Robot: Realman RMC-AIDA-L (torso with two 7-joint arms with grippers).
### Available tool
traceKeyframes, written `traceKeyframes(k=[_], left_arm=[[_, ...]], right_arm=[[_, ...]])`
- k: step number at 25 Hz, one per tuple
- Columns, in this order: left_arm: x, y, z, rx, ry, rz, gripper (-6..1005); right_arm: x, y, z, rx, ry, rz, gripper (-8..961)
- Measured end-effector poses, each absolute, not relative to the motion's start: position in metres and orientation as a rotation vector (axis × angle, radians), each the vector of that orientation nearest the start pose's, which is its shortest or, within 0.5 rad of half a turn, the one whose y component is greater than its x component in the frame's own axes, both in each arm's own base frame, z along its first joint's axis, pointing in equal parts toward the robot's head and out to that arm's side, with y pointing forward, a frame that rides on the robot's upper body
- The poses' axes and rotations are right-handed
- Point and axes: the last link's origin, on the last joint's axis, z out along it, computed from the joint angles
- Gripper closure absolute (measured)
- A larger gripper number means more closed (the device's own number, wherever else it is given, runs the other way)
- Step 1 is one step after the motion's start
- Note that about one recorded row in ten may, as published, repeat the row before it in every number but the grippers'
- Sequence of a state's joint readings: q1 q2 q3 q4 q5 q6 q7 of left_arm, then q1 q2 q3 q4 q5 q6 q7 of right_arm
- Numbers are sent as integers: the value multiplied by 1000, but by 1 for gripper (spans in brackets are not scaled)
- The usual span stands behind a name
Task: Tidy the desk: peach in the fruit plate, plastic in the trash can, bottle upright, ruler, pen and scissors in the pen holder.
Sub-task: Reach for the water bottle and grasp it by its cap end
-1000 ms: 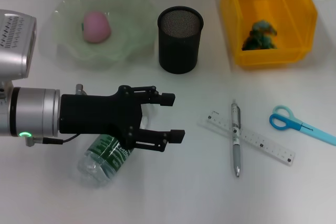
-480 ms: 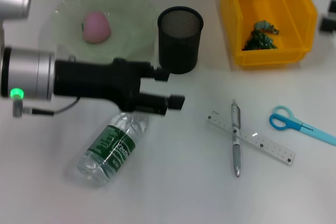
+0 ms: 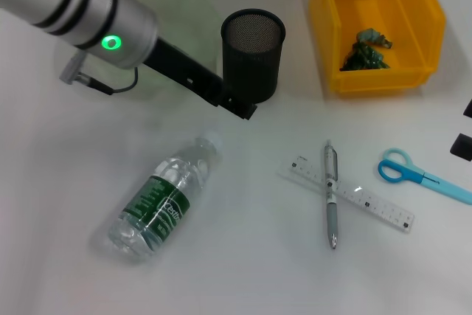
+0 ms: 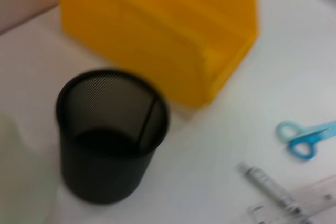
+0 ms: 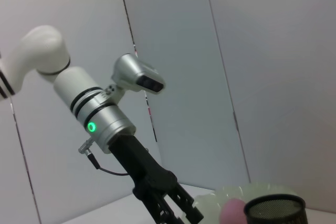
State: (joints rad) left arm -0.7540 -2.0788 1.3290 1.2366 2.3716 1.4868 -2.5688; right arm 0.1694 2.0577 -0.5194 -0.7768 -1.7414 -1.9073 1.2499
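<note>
A clear bottle (image 3: pixel 166 197) with a green label lies on its side on the table. My left gripper (image 3: pixel 240 107) is open and empty, above the table just in front of the black mesh pen holder (image 3: pixel 253 55); it also shows in the right wrist view (image 5: pixel 178 214). The ruler (image 3: pixel 346 193) lies under the pen (image 3: pixel 331 193), with the blue scissors (image 3: pixel 420 175) to their right. My right gripper (image 3: pixel 464 129) is at the right edge, open, near the scissors. The peach (image 5: pixel 231 211) shows only in the right wrist view, on the green fruit plate (image 3: pixel 184 5).
The yellow bin (image 3: pixel 376 23) at the back right holds green plastic (image 3: pixel 365 49). The left wrist view shows the pen holder (image 4: pixel 110 135), the bin (image 4: pixel 157 30), the scissors (image 4: pixel 304 137), the pen (image 4: pixel 265 184) and the ruler (image 4: pixel 299 203). My left arm covers most of the plate.
My left gripper has moved from over the bottle and swung back toward the pen holder, uncovering the bottle. My right gripper has moved from over the bin down along the right edge toward the scissors.
</note>
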Motion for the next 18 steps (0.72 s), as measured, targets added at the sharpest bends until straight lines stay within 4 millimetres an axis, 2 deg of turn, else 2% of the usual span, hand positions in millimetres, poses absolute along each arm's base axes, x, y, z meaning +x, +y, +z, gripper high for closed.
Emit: traceKeyframes(k=[2, 7, 8, 10, 16, 18], left_arm=[[-118, 383, -22, -2708, -948, 235, 171], [-119, 384, -25, -2689, -973, 261, 171], [-123, 386, -29, -2636, -1052, 313, 171], [-125, 386, -29, -2615, -1085, 330, 170], [-135, 384, -33, -2596, -1143, 373, 170], [-140, 384, -40, -2588, -1151, 393, 171]], right_arm=[[320, 221, 74, -2412, 552, 1028, 260], [323, 222, 70, -2409, 551, 1003, 260], [323, 222, 69, -2412, 549, 999, 260], [322, 225, 66, -2419, 547, 995, 260], [319, 231, 64, -2428, 534, 998, 260], [318, 232, 63, -2432, 527, 1002, 260]])
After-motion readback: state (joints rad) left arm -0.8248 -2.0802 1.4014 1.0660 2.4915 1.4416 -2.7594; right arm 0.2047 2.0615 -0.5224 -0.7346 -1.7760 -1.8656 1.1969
